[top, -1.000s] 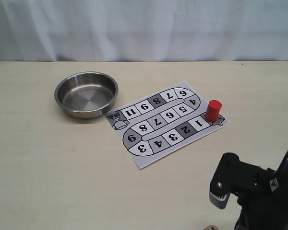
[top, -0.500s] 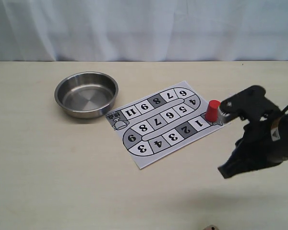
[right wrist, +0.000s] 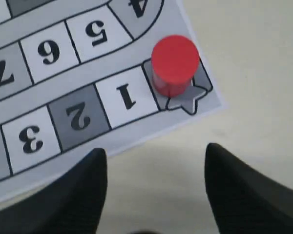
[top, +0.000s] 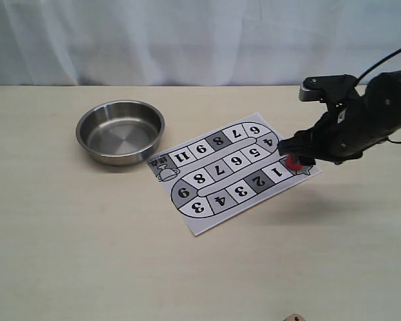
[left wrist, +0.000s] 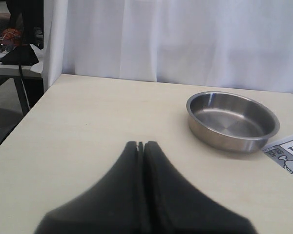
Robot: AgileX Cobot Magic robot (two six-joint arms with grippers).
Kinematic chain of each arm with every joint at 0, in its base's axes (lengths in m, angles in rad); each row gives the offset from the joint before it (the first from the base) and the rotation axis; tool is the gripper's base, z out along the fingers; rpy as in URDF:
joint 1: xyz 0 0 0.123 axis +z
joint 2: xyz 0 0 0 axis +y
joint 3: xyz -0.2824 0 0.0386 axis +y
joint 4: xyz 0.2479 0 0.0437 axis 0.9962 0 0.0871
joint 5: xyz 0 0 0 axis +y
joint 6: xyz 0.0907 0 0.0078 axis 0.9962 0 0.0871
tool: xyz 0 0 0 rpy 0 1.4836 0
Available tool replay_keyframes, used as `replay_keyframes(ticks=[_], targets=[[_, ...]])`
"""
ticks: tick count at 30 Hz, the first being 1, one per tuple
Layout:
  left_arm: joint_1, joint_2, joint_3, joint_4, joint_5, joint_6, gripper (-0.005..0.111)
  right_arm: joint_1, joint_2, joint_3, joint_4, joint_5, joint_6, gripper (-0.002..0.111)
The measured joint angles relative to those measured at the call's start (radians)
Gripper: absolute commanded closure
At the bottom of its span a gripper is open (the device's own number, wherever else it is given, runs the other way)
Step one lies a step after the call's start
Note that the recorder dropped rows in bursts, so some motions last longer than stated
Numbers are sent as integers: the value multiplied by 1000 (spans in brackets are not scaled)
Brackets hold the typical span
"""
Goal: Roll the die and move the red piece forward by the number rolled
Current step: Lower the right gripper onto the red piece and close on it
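My right gripper (right wrist: pixel 154 153) hangs spread wide near the red piece (right wrist: pixel 174 66) (it's on the star square (right wrist: pixel 189 101)); my left gripper (left wrist: pixel 141 144) sits clenched.

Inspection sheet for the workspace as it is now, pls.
Surface: pale wood table, no spills seen.
Job's things: red piece upright on the star square beside 1 on the game board; die is likely the pale bit at the near edge, pips unreadable.
Clutter: steel bowl, nothing seen in it.
Grippers: right gripper open, above the red piece, not touching it; left gripper shut over bare table.
Cables: black cable on the right arm, off the table.
Surroundings: white curtain behind.
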Motion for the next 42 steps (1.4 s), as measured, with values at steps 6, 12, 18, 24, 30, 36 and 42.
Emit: replay_keyframes(ticks=[6,12,18,24,30,36,42], targets=[[0,0,0,0,0,0,107,0,197,-206,-15,-25,0,37],[0,0,0,0,0,0,107,-13,231,-217,-122,-72,37,37],[0,0,0,0,0,0,107,-50,252,-223,-100,-110,48,39],[0,0,0,0,0,0,107,-55,302,-223,-53,-148,50,57],[0,0,0,0,0,0,107,-55,304,-223,1,-150,50,57],[0,0,0,0,0,0,107,-55,307,-223,9,-103,50,57],[0,0,0,0,0,0,107,-55,307,-223,11,-103,50,70]])
